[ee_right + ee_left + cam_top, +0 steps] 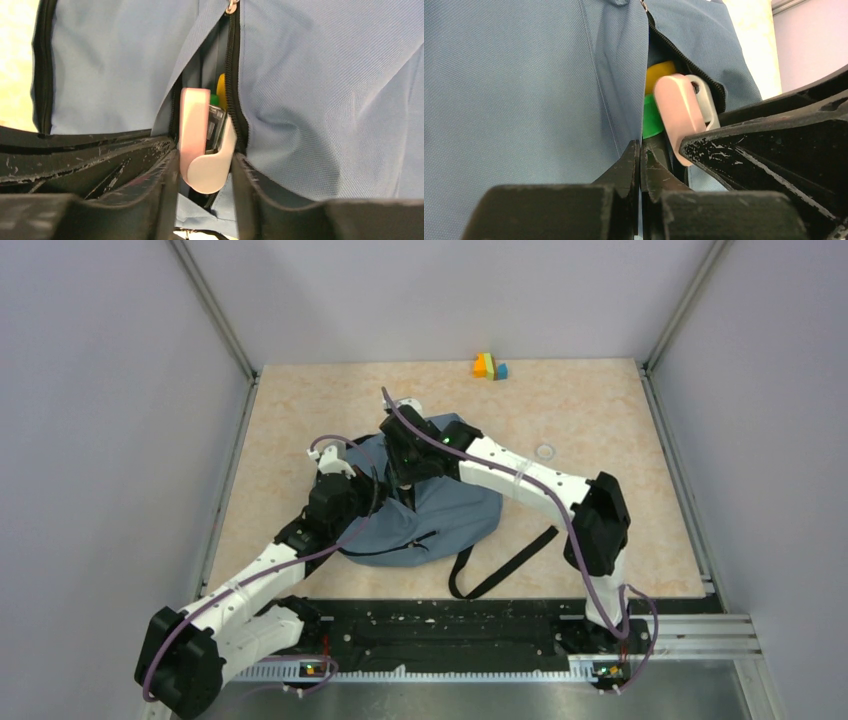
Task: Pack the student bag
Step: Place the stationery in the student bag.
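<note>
Now right gripper (204,170) snug around pink stapler (194,125) at the student bag (325,100) zipper (231,65), left gripper (640,160) tight on its fabric.

Left arm (250,585) and right arm (520,478) look the same: white shell links, chunky black joints, purple cable (388,403) looped alongside, tiny green lights. The black gripper fingers (100,165) are pretty scratched up.

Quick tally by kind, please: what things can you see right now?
student bag: 1
pink stapler, in right gripper: 1
coloured block cluster: 1
clear ring: 1
Total: 4, plus yellow part and green part inside, not separable.
</note>
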